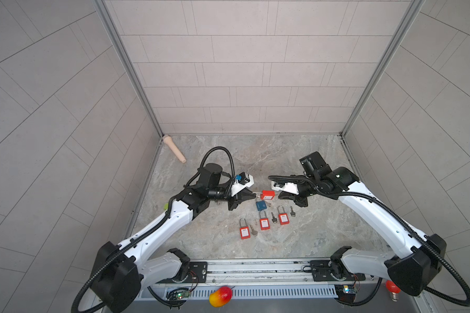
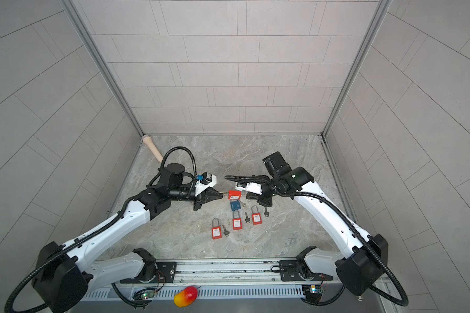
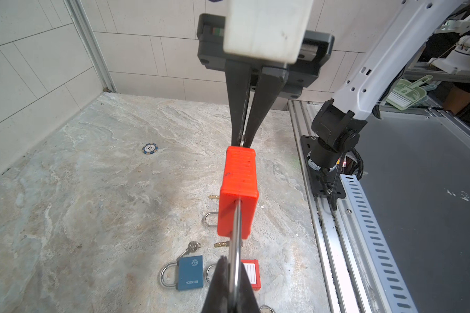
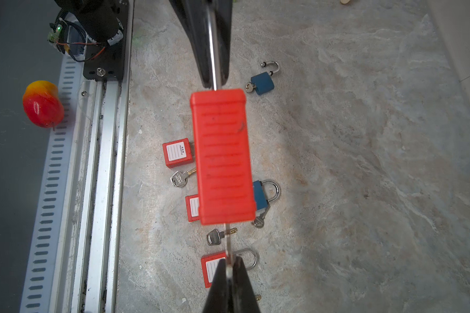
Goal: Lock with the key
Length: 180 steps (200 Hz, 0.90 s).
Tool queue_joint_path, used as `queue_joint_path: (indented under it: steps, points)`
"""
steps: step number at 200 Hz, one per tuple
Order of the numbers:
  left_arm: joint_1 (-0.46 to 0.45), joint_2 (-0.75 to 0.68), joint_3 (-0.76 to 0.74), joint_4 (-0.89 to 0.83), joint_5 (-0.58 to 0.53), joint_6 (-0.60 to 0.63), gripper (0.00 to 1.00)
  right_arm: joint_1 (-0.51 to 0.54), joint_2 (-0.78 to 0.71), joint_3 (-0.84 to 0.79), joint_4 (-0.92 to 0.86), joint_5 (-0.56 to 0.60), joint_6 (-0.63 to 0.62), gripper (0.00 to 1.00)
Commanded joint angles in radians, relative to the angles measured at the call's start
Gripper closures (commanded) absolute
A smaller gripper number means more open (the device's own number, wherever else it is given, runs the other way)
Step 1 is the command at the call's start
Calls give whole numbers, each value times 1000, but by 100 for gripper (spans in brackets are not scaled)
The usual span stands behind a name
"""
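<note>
The left arm (image 1: 158, 230) and right arm (image 1: 377, 216) angle inward from the near rail (image 1: 255, 267), tips facing. Nearest lie three red padlocks (image 1: 244, 233) (image 1: 264, 223) (image 1: 283, 219), each beside a loose key (image 1: 253, 231) (image 1: 273, 217) (image 1: 292, 210). Past them are two blue padlocks (image 4: 259, 196) (image 4: 262, 84). Above those, the left gripper (image 1: 254, 193) clamps the shackle (image 3: 236, 230) of a fourth red padlock (image 1: 268, 194), held in the air. The right gripper (image 1: 278, 194) pinches the key (image 4: 229, 244) entering its base.

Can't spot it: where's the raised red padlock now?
In both top views, the red padlock hangs mid-table, left hand on its shackle, right hand on its key.

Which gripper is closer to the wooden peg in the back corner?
Left. The left gripper is front-right of the wooden peg; the right gripper lies farther right, past the held red padlock.
</note>
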<state>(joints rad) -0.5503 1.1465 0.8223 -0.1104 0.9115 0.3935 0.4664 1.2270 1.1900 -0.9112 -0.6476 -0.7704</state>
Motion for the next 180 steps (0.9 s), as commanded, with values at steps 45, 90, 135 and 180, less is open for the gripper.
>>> queue_joint_path:
  steps: [45,90,135,180]
  points:
    - [20,-40,43,-97,-41,115,100,-17,-95,-98,-57,32,133,100]
    - [22,-89,33,-97,-90,153,100,-17,-56,-74,-95,-14,122,100]
    - [32,-26,203,-659,-207,347,100,3,-59,-97,62,225,277,100]
    - [49,59,296,-992,-305,346,100,81,-91,-140,194,398,442,100]
